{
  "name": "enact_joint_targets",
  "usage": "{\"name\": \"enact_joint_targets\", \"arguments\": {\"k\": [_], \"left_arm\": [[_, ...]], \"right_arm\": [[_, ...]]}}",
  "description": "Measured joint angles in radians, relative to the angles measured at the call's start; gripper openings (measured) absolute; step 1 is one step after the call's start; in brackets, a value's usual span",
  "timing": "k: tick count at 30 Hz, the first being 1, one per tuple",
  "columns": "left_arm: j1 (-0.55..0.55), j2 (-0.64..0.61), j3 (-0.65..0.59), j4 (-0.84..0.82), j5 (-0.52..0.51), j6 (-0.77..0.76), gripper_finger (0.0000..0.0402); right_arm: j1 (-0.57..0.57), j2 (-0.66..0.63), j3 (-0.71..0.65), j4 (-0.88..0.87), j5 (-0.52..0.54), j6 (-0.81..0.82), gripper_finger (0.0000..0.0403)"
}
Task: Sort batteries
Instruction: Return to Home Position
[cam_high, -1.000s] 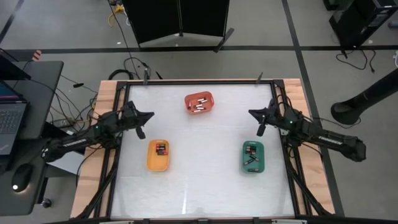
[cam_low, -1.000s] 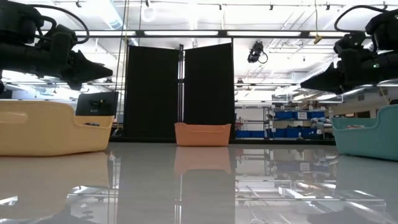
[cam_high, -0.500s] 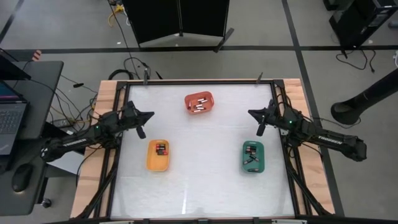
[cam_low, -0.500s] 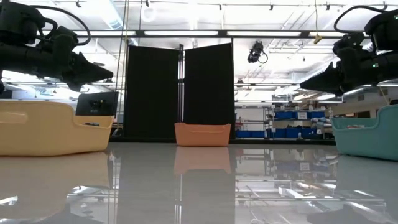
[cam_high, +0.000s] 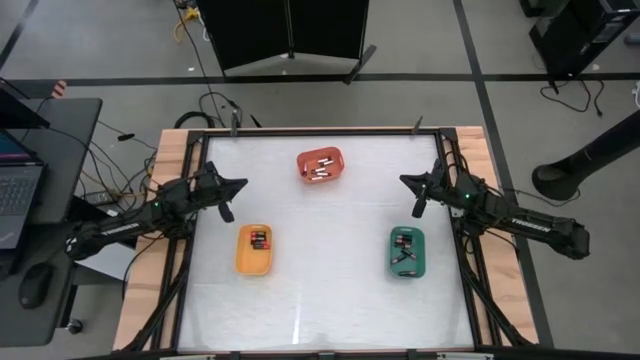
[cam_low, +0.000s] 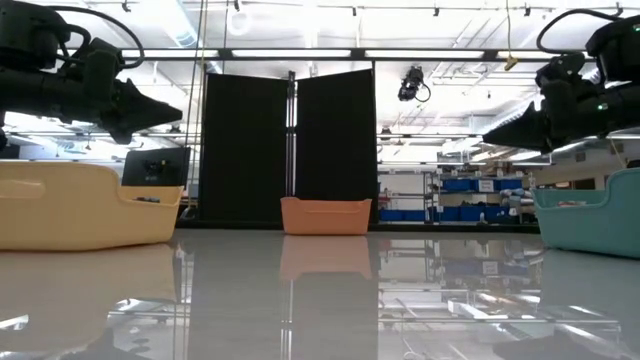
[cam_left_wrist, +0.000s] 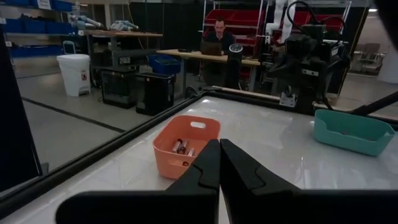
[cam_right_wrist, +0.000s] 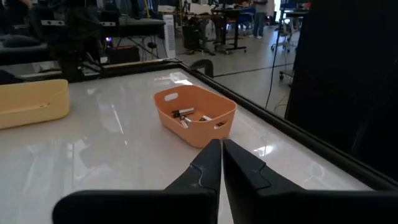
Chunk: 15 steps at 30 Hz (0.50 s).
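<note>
Batteries (cam_high: 320, 170) sit in 3 trays on counter (cam_high: 330, 300): orange tray (cam_high: 301, 159) at 12, yellow tray (cam_high: 250, 263) at 8, green tray (cam_high: 415, 238) at 4. Left tool (cam_high: 241, 184) at 9, right tool (cam_high: 404, 181) at 3, both w/ fingers pressed together, holding nothing.

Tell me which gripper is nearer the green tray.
Right. The right gripper hovers a short way from the green tray, on the same side. The left gripper hangs far across from it, near the yellow tray.
</note>
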<state>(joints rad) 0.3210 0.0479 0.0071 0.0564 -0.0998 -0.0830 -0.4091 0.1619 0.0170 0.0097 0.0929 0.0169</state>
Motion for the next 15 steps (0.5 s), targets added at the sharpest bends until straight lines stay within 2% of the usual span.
{"name": "enact_joint_targets", "arguments": {"k": [7,15], "left_arm": [[0.0,0.0,0.0,0.002,0.0,0.0,0.0012],[0.0,0.0,0.0,0.004,0.001,0.0,0.0012]], "right_arm": [[0.0,0.0,0.0,0.003,0.0,0.013,0.0043],[0.0,0.0,0.0,0.004,0.0,0.013,0.0039]]}}
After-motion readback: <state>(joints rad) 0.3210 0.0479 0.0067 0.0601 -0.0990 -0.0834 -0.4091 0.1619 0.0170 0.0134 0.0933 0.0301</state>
